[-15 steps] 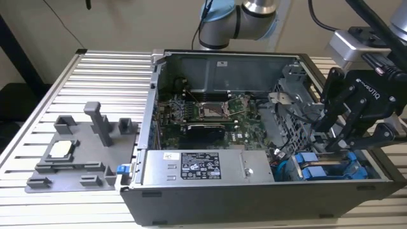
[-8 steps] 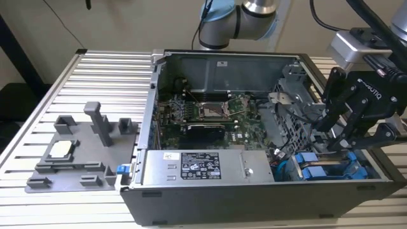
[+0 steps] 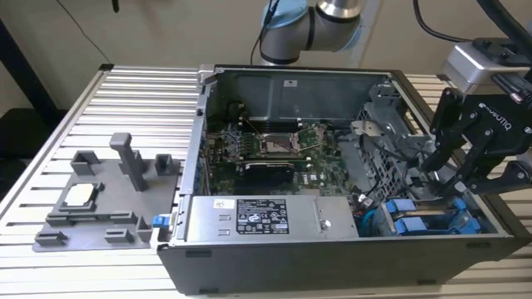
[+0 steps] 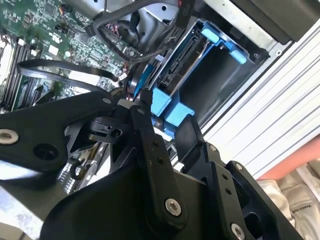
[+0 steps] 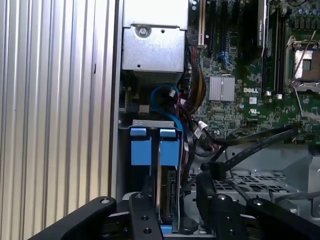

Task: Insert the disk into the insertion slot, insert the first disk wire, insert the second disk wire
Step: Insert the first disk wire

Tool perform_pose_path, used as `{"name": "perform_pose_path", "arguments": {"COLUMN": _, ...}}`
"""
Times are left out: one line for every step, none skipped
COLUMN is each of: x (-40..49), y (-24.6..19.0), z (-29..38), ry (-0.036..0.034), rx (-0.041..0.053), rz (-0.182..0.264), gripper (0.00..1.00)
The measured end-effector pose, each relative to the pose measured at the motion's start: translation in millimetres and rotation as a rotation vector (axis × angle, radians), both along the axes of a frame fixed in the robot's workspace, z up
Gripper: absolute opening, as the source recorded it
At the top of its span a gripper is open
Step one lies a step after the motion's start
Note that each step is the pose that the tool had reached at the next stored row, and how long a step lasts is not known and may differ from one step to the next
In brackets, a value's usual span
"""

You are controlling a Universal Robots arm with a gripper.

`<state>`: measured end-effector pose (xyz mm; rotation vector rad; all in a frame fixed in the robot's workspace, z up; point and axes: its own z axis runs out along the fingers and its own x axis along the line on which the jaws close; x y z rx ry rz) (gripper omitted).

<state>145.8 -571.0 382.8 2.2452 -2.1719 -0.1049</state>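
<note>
My black gripper [image 3: 449, 184] hangs over the front corner of the open computer case at the exterior view's right, above the grey drive cage with its insertion slot [image 3: 432, 212]. It is open above the disk [image 5: 167, 192], which stands on edge in the slot. The disk's blue frame [image 4: 167, 107] shows at the fingertips, and its connector end [image 4: 180, 60] lies deeper in the bay. A second blue tab [image 5: 140, 147] sits in the bay beside it. Loose blue and black wires [image 5: 167, 97] loop near the slot.
The silver power-supply box [image 3: 261, 218] fills the case's front, with the green motherboard [image 3: 275, 149] behind it. Black flat cables [image 5: 250, 145] cross over the cage. A grey fixture plate [image 3: 99, 199] lies on the slatted table [image 3: 124, 93] at the exterior view's left.
</note>
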Motion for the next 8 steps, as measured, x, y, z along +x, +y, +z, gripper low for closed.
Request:
{"name": "perform_pose_path", "arguments": {"x": 3.0, "y": 0.0, "z": -0.2, "ry": 0.0, "rx": 0.0001, "rz": 0.001, "gripper": 0.47}}
{"name": "perform_pose_path", "arguments": {"x": 5.9, "y": 0.0, "z": -0.3, "ry": 0.0, "rx": 0.0002, "rz": 0.003, "gripper": 0.47}}
{"name": "perform_pose_path", "arguments": {"x": 9.0, "y": 0.0, "z": -0.3, "ry": 0.0001, "rx": 0.0001, "rz": 0.005, "gripper": 0.47}}
{"name": "perform_pose_path", "arguments": {"x": 12.0, "y": 0.0, "z": -0.4, "ry": 0.0, "rx": 0.0001, "rz": 0.007, "gripper": 0.47}}
{"name": "perform_pose_path", "arguments": {"x": 15.3, "y": 0.0, "z": -0.5, "ry": 0.0, "rx": 0.0, "rz": 0.009, "gripper": 0.47}}
{"name": "perform_pose_path", "arguments": {"x": 18.8, "y": 0.0, "z": -0.7, "ry": 0.0, "rx": 0.0002, "rz": 0.011, "gripper": 0.47}}
{"name": "perform_pose_path", "arguments": {"x": 22.1, "y": 0.0, "z": -0.7, "ry": 0.0, "rx": 0.0, "rz": 0.014, "gripper": 0.47}}
{"name": "perform_pose_path", "arguments": {"x": 25.2, "y": 0.0, "z": -0.8, "ry": 0.0, "rx": 0.0, "rz": 0.016, "gripper": 0.47}}
